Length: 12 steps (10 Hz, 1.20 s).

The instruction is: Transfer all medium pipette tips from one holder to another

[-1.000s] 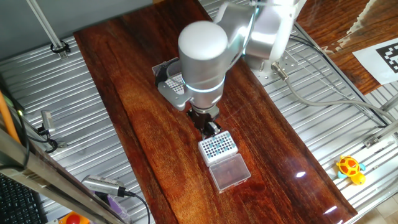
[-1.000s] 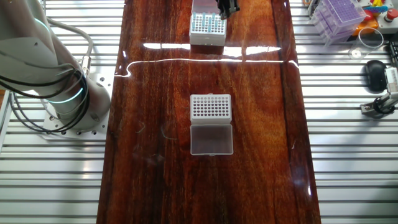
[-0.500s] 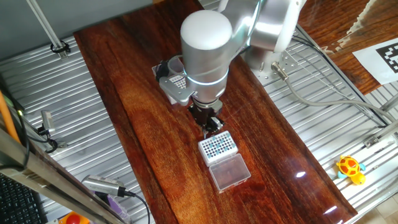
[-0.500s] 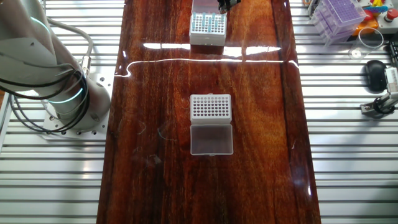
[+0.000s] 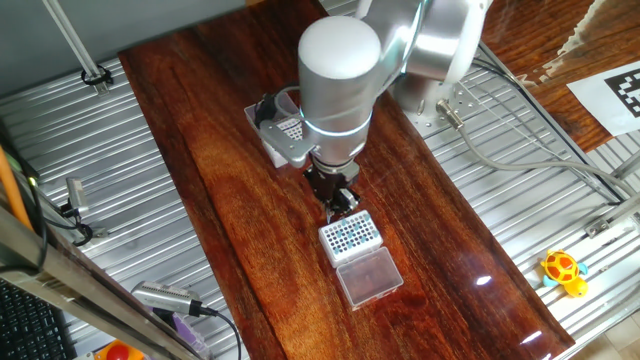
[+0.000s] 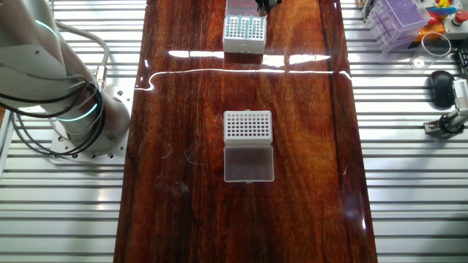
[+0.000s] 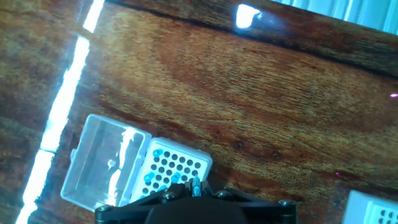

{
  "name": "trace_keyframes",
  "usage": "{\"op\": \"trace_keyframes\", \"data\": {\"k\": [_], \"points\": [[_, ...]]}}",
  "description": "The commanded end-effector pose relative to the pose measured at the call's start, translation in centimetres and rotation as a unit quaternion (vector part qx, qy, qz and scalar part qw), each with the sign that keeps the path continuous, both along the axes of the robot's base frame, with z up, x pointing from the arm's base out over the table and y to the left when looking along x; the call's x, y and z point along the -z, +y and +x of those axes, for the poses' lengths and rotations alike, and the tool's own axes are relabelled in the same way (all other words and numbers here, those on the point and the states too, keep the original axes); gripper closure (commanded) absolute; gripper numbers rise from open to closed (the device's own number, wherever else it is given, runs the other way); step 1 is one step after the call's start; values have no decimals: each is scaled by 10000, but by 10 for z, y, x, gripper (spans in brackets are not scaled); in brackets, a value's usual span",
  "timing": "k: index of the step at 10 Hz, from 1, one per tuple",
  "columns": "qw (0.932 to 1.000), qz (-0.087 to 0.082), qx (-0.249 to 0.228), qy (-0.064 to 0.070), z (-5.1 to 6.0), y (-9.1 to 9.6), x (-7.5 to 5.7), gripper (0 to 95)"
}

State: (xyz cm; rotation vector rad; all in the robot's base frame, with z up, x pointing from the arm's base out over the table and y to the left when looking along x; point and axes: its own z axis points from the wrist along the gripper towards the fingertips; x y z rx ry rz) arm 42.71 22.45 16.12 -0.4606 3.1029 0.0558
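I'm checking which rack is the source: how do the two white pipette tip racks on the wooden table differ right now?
The rack under the gripper shows teal tips in many holes; the other rack shows none that I can make out. The first has the gripper just above it; the second stands alone at mid-table. Shared: both are white hole-grid racks with clear hinged lids lying open.

My black gripper [image 5: 341, 205], white rack [image 5: 350, 236] gridded with dark holes and teal-blue medium pipette tips [image 7: 157, 167], glossy reddish-brown wood-grain table [image 6: 190, 102], yellow toy [image 5: 563, 271] at four o'clock
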Motion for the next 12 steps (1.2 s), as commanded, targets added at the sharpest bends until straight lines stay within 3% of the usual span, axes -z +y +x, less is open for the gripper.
{"op": "trace_keyframes", "data": {"k": [1, 3, 5, 8, 10, 11, 12], "points": [[9974, 97, -713, -16, 0, -62, 1, 950], [9961, 103, -871, -3, 0, -82, 1, 950], [9964, 63, -842, -31, 0, -82, 1, 950], [9993, -99, -347, -12, 0, -82, 1, 950], [9988, -116, -483, -17, -2, -109, 3, 950], [9974, -47, -712, -27, -8, -146, 4, 950], [9966, -53, -826, -22, -14, -162, 4, 950]]}}
